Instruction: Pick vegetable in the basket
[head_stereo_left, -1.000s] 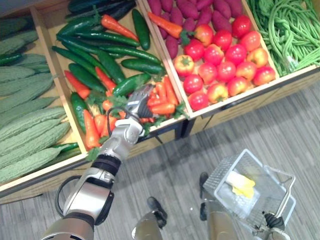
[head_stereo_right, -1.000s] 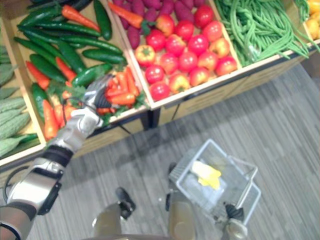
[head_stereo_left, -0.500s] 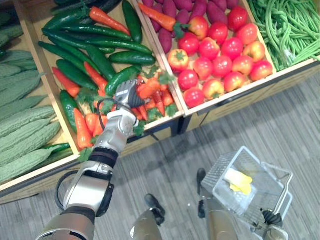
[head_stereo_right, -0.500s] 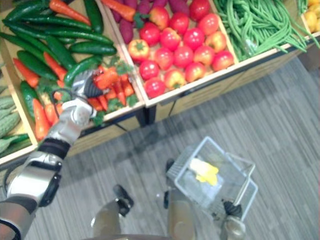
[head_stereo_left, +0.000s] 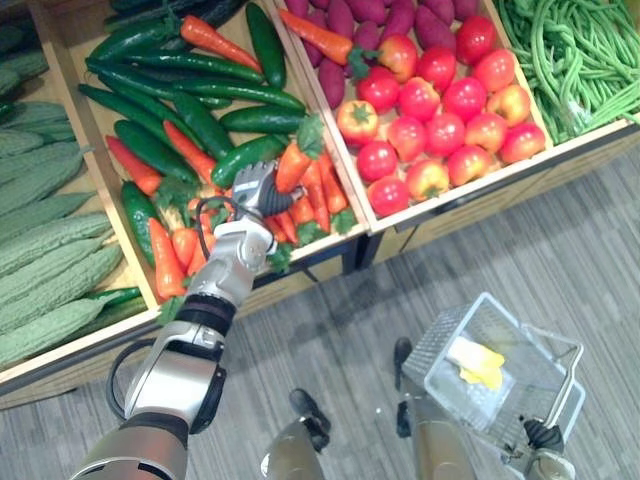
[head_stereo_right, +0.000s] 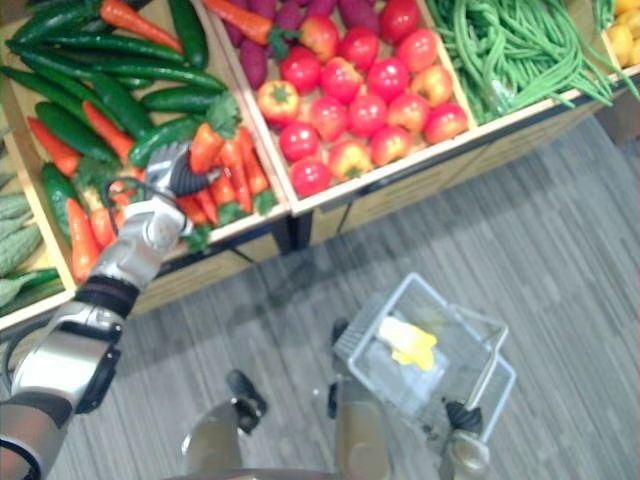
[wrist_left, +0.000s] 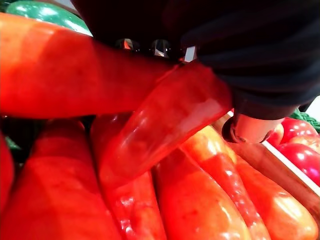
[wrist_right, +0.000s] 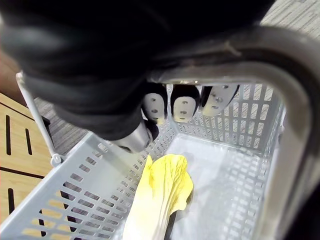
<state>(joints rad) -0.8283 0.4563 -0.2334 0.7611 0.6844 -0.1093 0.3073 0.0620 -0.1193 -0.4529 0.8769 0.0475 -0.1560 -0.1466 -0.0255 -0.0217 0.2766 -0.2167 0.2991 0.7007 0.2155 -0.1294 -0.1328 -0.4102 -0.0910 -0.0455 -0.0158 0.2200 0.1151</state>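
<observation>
Left hand (head_stereo_left: 255, 190) clasps carrot (head_stereo_left: 291, 167); right hand (wrist_right: 182, 107), basket (wrist_right: 245, 131).

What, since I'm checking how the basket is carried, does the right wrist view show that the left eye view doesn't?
Right wrist view: the right robot hand up close, curled round the grey handle of the basket, whose perforated walls show from inside.

Left eye view: the left robot hand closed on a carrot at the carrot pile, with cucumbers, tomatoes and green beans in wooden bins.

Both: the basket holding a yellow leafy vegetable.
</observation>
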